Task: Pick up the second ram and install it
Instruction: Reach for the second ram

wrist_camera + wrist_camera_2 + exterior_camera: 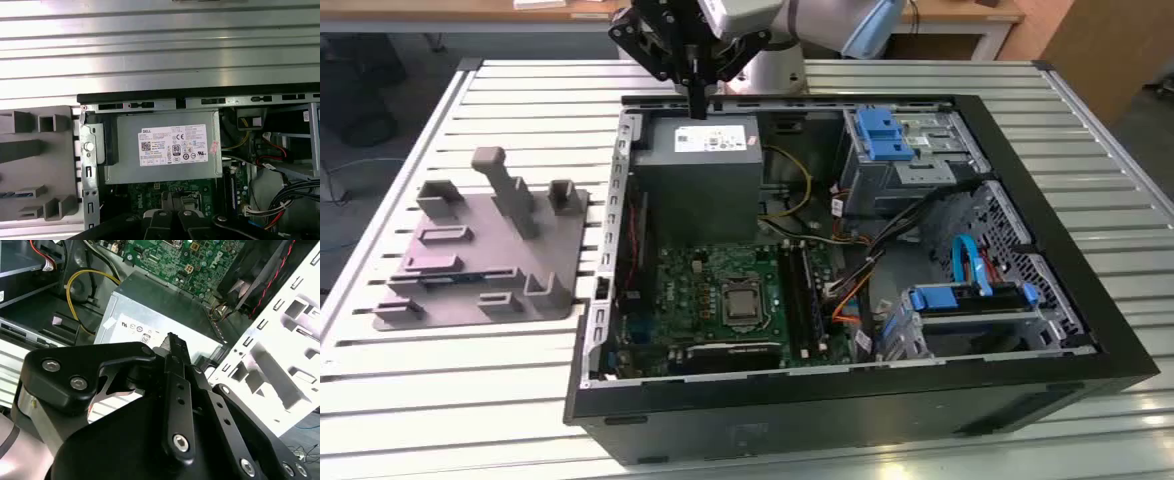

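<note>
The second ram looks like the thin bluish strip (pixel 467 272) lying flat in a slot of the grey fixture (pixel 487 245) left of the computer case; it shows again as the second ram (pixel 22 192) on the fixture (pixel 35 150). My black gripper (pixel 699 105) hangs above the far edge of the case, over the grey power supply (pixel 700 170), well away from the fixture. Its fingers (pixel 172 347) are pressed together with nothing between them. The gripper (pixel 172 202) sits above the grey power supply. Long black memory slots (pixel 798 295) run beside the processor socket.
The open black case (pixel 854 400) lies on a slatted metal table (pixel 454 400). Inside are blue drive brackets (pixel 881 135), a second blue bracket (pixel 961 295), loose cables (pixel 881 240) and a labelled power supply (pixel 165 145). The fixture carries upright posts (pixel 500 185).
</note>
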Controlling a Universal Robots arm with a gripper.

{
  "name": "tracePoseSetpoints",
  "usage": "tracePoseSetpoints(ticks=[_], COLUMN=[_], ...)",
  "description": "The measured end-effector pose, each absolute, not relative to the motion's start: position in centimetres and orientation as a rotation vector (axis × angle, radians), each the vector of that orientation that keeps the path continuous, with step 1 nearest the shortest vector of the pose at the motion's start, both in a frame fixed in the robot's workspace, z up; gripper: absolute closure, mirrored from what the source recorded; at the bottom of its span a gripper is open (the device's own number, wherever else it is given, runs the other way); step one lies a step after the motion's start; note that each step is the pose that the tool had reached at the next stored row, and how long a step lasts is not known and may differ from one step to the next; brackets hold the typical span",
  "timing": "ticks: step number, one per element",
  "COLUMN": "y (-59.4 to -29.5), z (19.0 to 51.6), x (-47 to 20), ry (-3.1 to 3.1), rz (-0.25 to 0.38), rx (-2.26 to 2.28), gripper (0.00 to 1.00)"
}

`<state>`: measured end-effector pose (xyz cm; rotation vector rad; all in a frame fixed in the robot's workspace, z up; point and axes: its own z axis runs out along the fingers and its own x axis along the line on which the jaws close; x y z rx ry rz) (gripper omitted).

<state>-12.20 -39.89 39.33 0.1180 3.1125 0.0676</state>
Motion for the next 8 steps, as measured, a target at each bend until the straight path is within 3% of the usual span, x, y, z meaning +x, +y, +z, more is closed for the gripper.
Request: tracePoseSetpoints(ticks=[8], y=[-39.9], z=[39.3], x=[-13.6], ry=[3.110], rz=[0.068], rx=[0.118], gripper=[0.90])
